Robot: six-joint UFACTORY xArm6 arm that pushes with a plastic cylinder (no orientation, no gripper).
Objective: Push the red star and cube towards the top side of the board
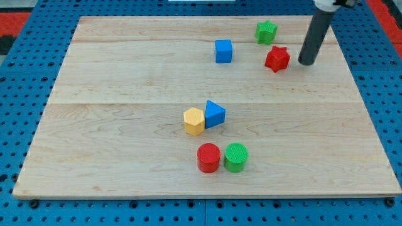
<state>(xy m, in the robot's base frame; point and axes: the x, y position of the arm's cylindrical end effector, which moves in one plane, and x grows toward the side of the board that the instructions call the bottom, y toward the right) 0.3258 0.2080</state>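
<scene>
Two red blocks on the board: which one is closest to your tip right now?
The red star, just to the view's left of my tip near the board's top. The red cylinder sits far off, near the view's bottom beside the green cylinder.

A pale wooden worktop [125, 75] of joined planks filled most of the view, its grain running from left to right. It lay on a blue perforated base [25, 125] that showed along the left, right and bottom edges. At both top corners a red perforated panel [31, 12] showed. Light fell evenly, with soft shadows.
</scene>
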